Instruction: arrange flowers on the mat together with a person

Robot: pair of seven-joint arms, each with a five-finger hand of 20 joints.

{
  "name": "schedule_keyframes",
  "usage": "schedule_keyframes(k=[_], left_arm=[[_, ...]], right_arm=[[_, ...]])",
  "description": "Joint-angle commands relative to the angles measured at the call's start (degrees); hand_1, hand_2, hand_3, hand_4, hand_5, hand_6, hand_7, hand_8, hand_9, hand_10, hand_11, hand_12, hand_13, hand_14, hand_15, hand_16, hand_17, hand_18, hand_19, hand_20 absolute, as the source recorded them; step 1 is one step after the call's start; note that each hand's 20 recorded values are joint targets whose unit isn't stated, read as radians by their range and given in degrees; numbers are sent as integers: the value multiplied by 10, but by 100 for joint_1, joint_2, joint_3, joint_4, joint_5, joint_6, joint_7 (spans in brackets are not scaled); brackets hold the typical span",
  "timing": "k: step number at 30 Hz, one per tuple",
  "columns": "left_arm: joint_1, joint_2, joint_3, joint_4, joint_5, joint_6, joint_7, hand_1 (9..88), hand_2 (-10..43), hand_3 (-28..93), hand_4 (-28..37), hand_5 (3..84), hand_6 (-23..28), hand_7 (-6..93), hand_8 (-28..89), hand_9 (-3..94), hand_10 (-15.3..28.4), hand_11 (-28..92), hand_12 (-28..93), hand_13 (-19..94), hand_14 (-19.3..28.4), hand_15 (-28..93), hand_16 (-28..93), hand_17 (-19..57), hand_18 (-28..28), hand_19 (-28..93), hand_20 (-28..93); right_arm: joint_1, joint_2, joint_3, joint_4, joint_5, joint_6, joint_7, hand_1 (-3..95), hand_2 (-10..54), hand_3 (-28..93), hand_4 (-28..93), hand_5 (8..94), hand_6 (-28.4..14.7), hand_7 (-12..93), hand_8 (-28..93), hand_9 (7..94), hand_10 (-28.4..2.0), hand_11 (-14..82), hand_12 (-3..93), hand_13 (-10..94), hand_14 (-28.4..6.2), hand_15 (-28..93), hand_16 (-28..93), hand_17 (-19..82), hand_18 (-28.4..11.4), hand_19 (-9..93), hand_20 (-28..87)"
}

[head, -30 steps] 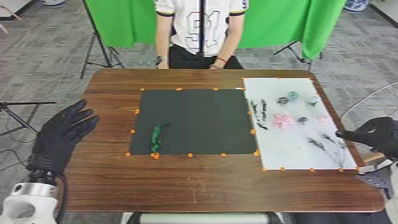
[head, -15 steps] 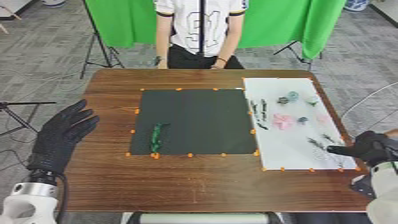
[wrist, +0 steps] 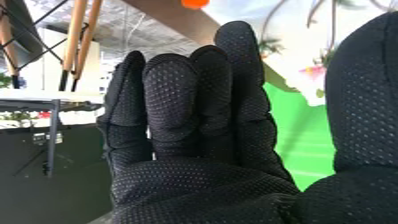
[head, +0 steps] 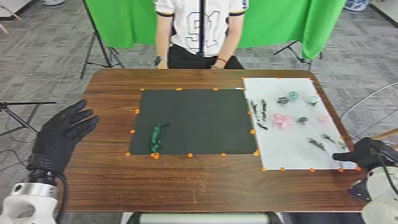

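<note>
While the left robot hand (head: 62,135) hangs at the left edge of the brown wooden surface (head: 164,182), its fingers loosely straight and holding nothing, the right robot hand (head: 364,152) is at the near right corner of the white sheet (head: 284,145). The right wrist view shows its fingers straight and its thumb held apart from them, so it is open, with nothing gripped. Whether it touches the sheet I cannot tell.

The dark mat (head: 191,115) lies flat on the surface, just to the left of the white sheet, with orange marks (head: 179,89) around its edges. One green stem (head: 156,137) lies on the mat, in its near left part, pointing roughly away from the robot.

The other pieces lie on the white sheet. Slim dark sprigs (head: 264,110) run along its left side. A pink flower (head: 282,121) lies near the middle, with a paler pink flower (head: 323,117) to its right and a small grey flower (head: 303,119) between them. Further off are small blue-grey flowers (head: 294,94). Dark green sprigs (head: 316,143) lie nearer, close to the right robot hand.
</note>
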Motion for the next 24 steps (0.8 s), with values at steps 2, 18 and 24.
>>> schedule_keyframes(k=[2,18,24], left_arm=[[100,10,-4,-12,-36,10,-10,238,-20,726,-217,380,34,191,-89,344,134,241,166,314,161,284,20,-36,248,473,50],[62,-29,-2,10,-1,-49,-72,238,-24,726,-217,377,32,189,-89,345,133,241,167,315,161,285,21,-36,248,473,51],[129,-24,-29,-17,-16,-10,-48,238,-23,725,-218,376,32,189,-89,345,133,241,167,315,161,285,21,-36,247,472,51]], right_arm=[[108,43,-227,161,-124,-25,34,406,-95,474,-283,580,-9,544,-175,609,-122,608,436,572,-126,766,295,290,-199,781,395],[148,-51,-239,382,655,105,-523,563,-95,409,-283,711,22,504,97,755,-93,687,464,693,-97,830,345,343,-192,811,409],[115,-141,-135,391,1673,708,-711,433,-92,751,-282,782,18,492,121,815,-87,685,464,747,-96,838,340,385,-205,862,397]])
